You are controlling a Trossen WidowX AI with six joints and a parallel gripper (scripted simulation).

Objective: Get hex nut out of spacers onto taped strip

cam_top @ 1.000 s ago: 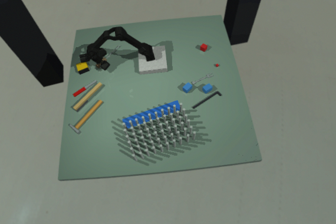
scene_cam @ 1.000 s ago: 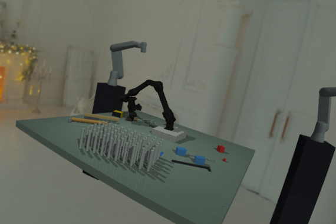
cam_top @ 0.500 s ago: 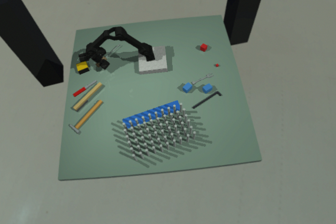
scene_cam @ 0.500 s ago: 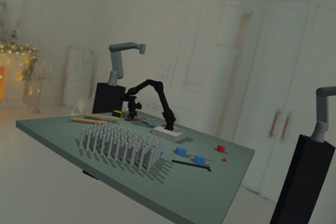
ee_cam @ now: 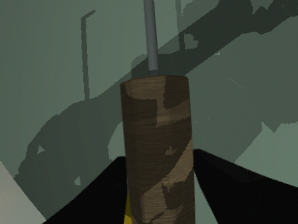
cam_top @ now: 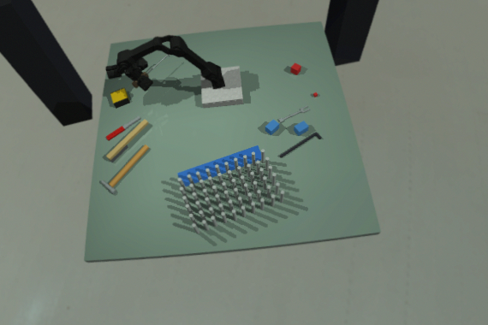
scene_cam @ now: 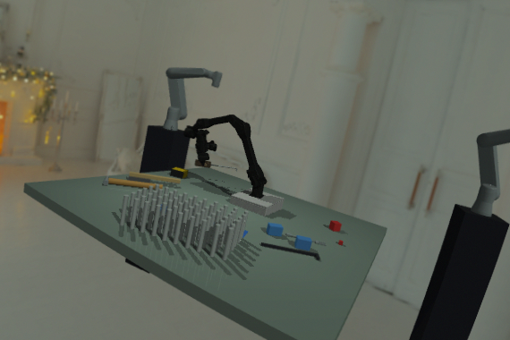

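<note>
My gripper [cam_top: 142, 80] [scene_cam: 202, 161] [ee_cam: 159, 159] is shut on the wooden handle [scene_cam: 199, 164] [ee_cam: 157, 115] of a tool with a thin metal rod [cam_top: 157, 63] [scene_cam: 224, 167] [ee_cam: 151, 40]. It holds the tool above the table's back left part, near the yellow block. The rod's shadow ends in a short bend in the wrist view. The metal spacers [cam_top: 282, 196] [scene_cam: 123, 211] stand upright in rows, far from the gripper. The blue taped strip [cam_top: 258, 151] [scene_cam: 244, 234] lies along their arm-side edge. The nut cannot be made out among the spacers.
A yellow-and-black block [cam_top: 120, 97] [scene_cam: 179, 173], red-handled tool [cam_top: 116, 133], wooden bar [cam_top: 126, 142] and hammer [cam_top: 128, 166] lie left. Right are two blue blocks [cam_top: 272, 127] [cam_top: 301, 128], a wrench [cam_top: 293, 115], a black bent bar [cam_top: 300, 145] and two red cubes [cam_top: 295, 68] [cam_top: 315, 94].
</note>
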